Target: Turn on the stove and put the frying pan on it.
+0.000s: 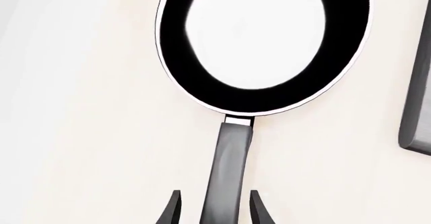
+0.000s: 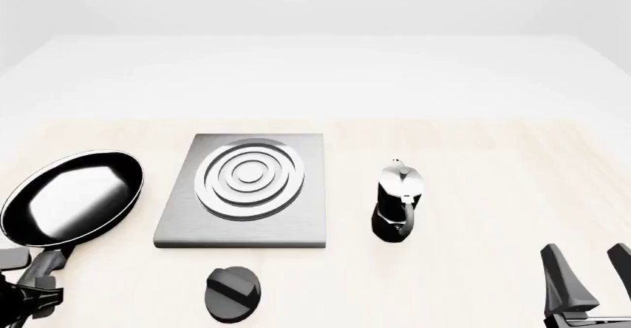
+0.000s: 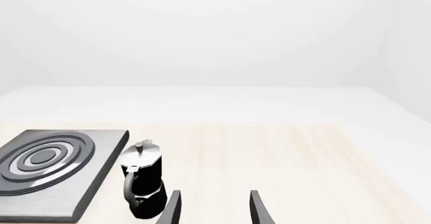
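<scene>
Frying pan (image 2: 71, 196) left of stove (image 2: 247, 188), not yet on; left gripper (image 1: 214, 209) jaws open astride handle (image 1: 227, 178); right gripper (image 2: 589, 280) jaws open; knob (image 2: 233, 293) untouched.

Bright, even, sharp renders; glare whitens the frying pan (image 1: 259, 37) inside.

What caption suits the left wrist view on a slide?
Left end effector open astride the frying pan handle, stove edge beside.

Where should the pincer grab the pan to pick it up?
By the handle. It is long and thin and sticks out from the pan toward the robot's side, so the left pincer can come from the near side with a finger on each side. The round bowl looks too wide to pinch.
</scene>
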You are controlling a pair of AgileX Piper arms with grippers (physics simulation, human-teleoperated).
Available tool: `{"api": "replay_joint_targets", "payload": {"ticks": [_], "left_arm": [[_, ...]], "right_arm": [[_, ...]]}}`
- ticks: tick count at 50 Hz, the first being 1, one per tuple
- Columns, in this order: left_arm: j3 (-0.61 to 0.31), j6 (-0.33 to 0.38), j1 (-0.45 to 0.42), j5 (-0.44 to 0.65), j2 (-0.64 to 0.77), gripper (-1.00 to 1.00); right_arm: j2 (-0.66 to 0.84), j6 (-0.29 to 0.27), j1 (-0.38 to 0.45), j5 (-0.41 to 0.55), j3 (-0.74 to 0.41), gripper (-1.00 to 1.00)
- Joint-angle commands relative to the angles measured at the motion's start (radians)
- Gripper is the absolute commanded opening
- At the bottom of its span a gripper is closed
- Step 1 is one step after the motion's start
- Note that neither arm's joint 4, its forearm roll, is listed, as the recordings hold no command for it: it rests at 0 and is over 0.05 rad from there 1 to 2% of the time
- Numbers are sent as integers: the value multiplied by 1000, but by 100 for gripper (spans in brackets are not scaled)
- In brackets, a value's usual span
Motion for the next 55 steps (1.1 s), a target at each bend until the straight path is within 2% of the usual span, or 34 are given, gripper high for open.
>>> {"api": "replay_joint_targets", "payload": {"ticks": [1,18,36,37,55], "left_arm": [[4,7,6,-37,47,100],[-7,13,11,-63,97,100],[1,38,13,-141,176,100],[-1,39,15,-142,160,-100],[-10,15,-23,-99,94,-100]], "right_arm": [[0,0,0,0,0,100],[0,0,0,0,0,100],[0,0,0,0,0,100],[0,0,0,0,0,100],[0,0,0,0,0,100]]}}
